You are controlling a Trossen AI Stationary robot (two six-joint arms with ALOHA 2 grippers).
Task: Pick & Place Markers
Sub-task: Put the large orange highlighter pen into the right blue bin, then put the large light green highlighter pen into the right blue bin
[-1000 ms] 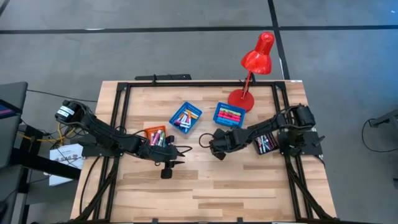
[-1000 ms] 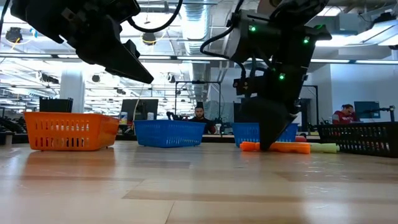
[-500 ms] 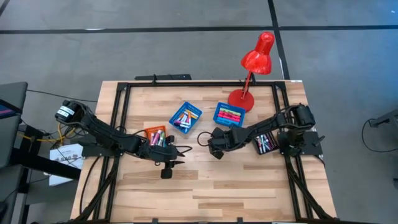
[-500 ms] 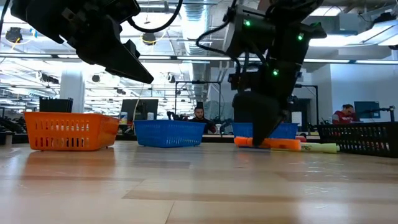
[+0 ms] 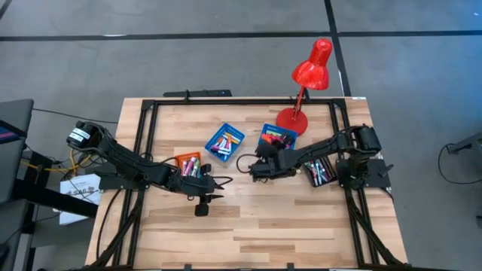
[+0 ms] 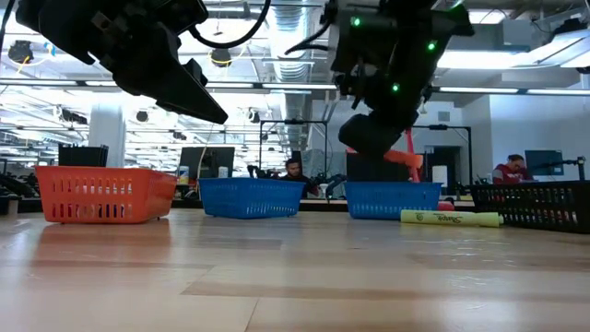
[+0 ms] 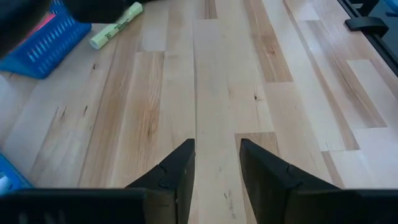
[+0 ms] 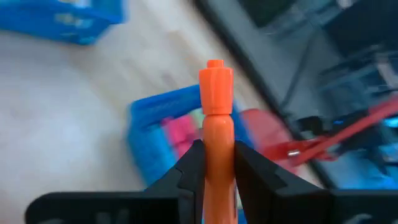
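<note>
Mostly sorted: my right gripper (image 8: pixel 214 163) pinches an orange marker (image 8: pixel 216 118) above centre; left gripper (image 7: pixel 214 163) empty, parted; one yellow marker (image 6: pixel 449 218) remains lower right.

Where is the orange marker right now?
The orange marker is off the table, pinched in the right gripper, raised beside the blue tray near the red lamp.

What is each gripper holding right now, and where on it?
The right gripper pinches an orange marker around its lower body, the capped end sticking out. The left gripper holds nothing.
</note>
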